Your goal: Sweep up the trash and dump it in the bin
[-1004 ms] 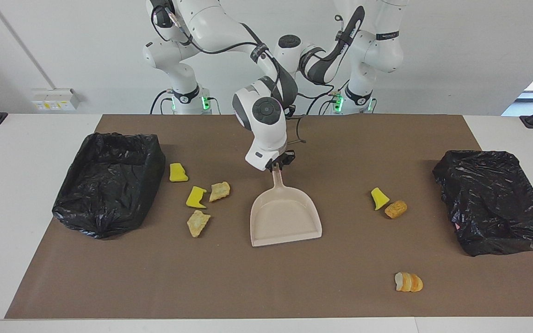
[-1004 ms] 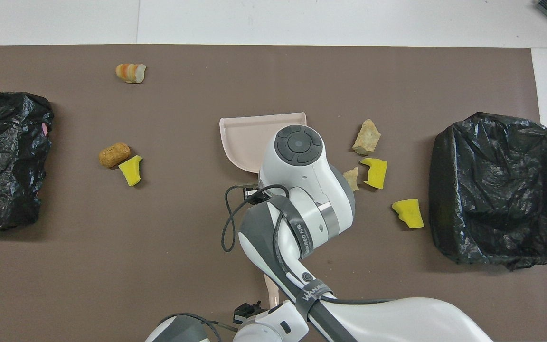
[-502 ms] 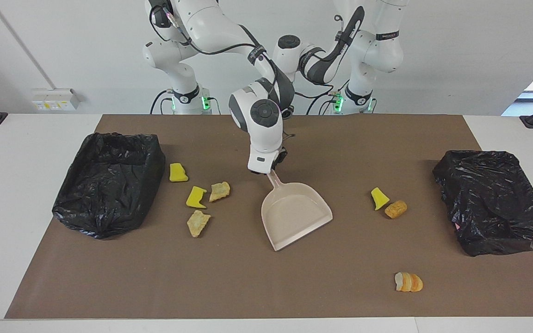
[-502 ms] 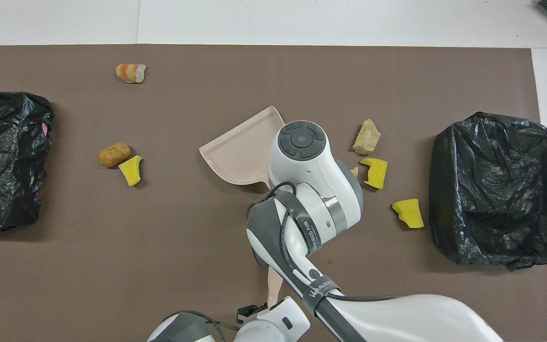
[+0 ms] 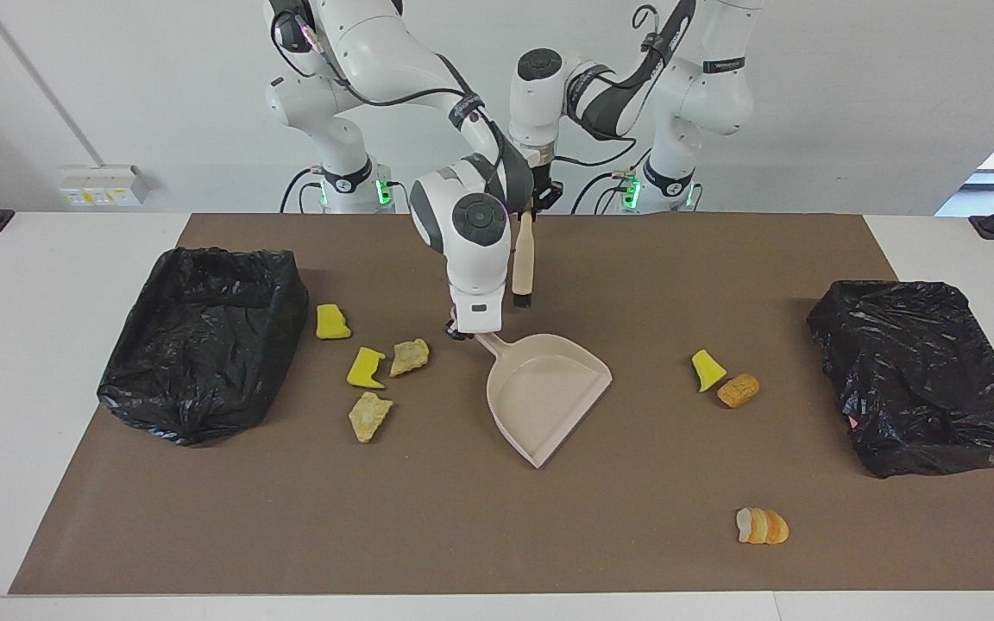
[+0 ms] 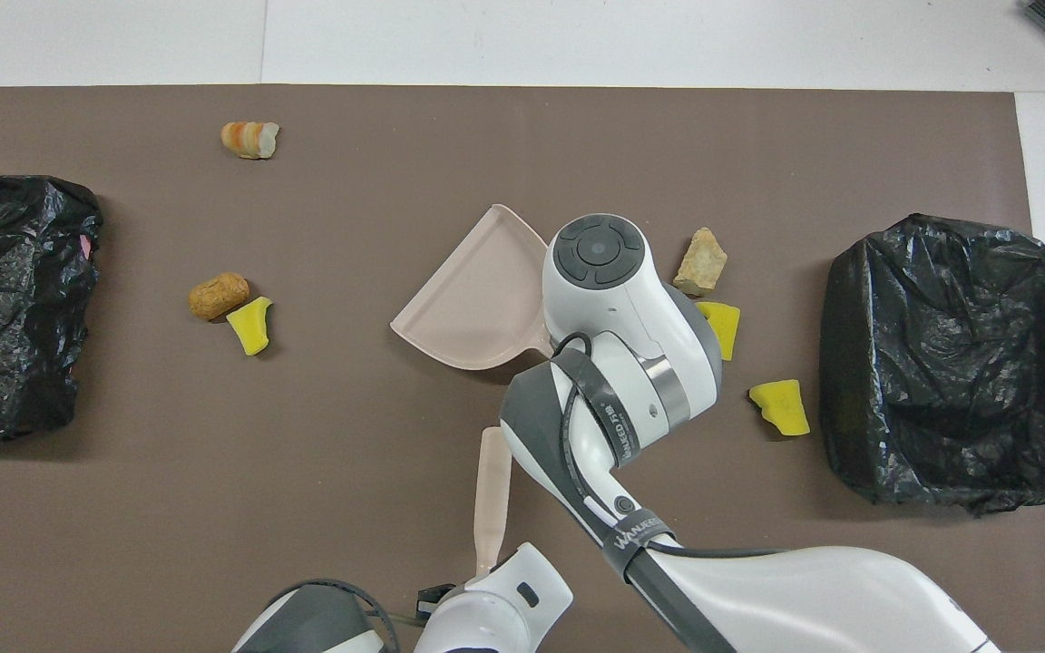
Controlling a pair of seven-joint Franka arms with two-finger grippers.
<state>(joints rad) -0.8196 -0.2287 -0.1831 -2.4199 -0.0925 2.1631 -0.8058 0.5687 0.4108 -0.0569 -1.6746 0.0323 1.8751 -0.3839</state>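
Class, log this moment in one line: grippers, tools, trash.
left gripper: shut on brush | right gripper: shut on dustpan handle | trash: seven scraps loose, none in dustpan

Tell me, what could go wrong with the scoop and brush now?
1. The beige-handled brush, hanging from the left gripper, is close beside the right arm; they might bump.
2. The beige plastic dustpan in the right gripper opens away from the four yellow and tan scraps by the right arm's black-lined bin, so those could get missed.
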